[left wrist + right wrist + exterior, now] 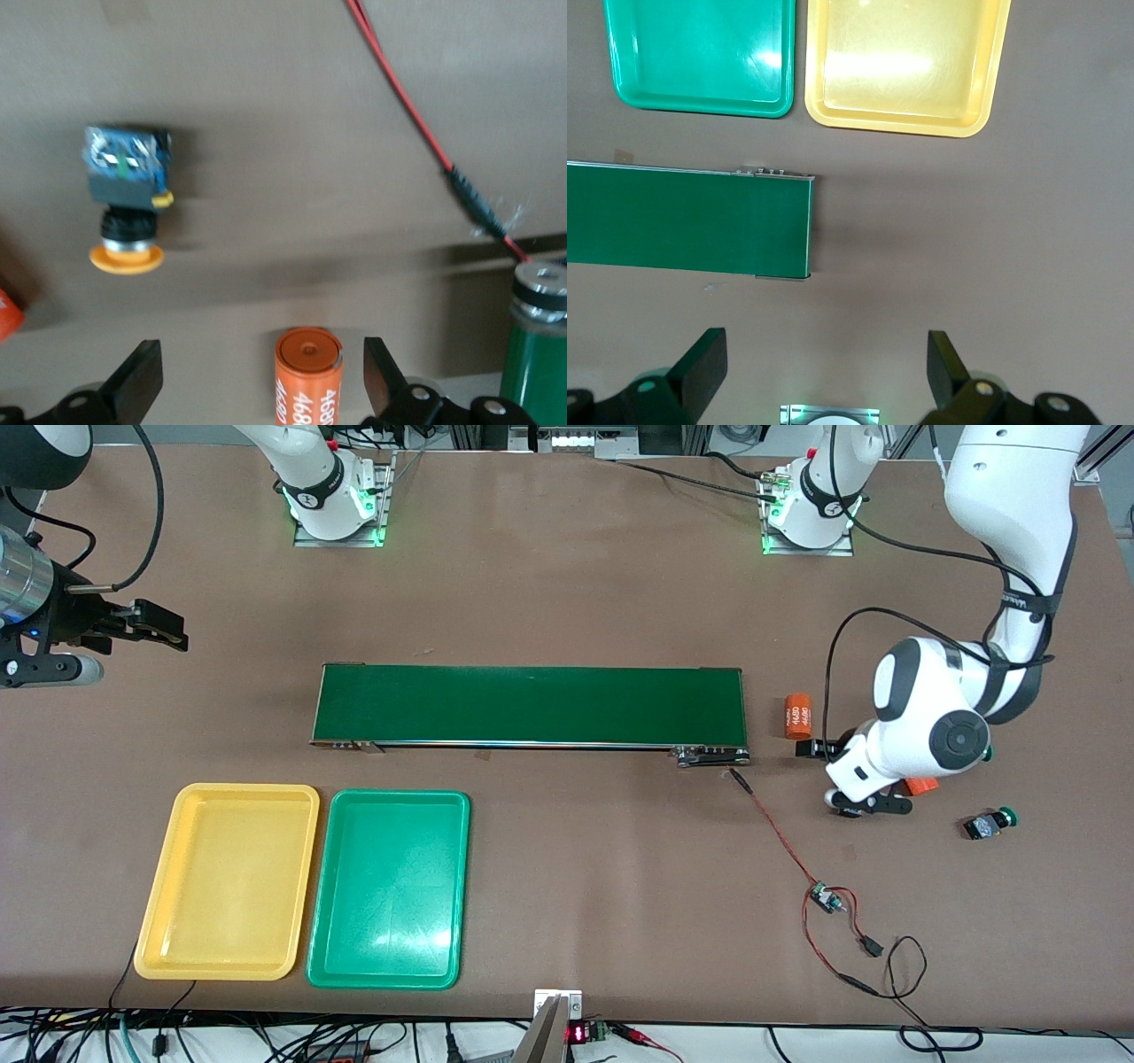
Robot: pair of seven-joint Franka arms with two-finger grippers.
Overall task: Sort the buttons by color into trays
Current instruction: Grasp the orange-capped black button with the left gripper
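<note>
Lying visible: two green buttons (992, 824), one yellow button (127, 208), two trays (229, 881); both end effectors released.

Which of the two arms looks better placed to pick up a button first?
The left one. Its open gripper hangs low over the table's left-arm end, with a black-bodied, yellow-orange-capped push-button close by. The right gripper, also open, waits above bare table at the other end, with no buttons near.

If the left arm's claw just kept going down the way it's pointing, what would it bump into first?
Probably the orange cylinder with white print, which lies on the table between the open left gripper's fingers in the wrist view. The yellow-capped button sits off that line. Depth is uncertain.
</note>
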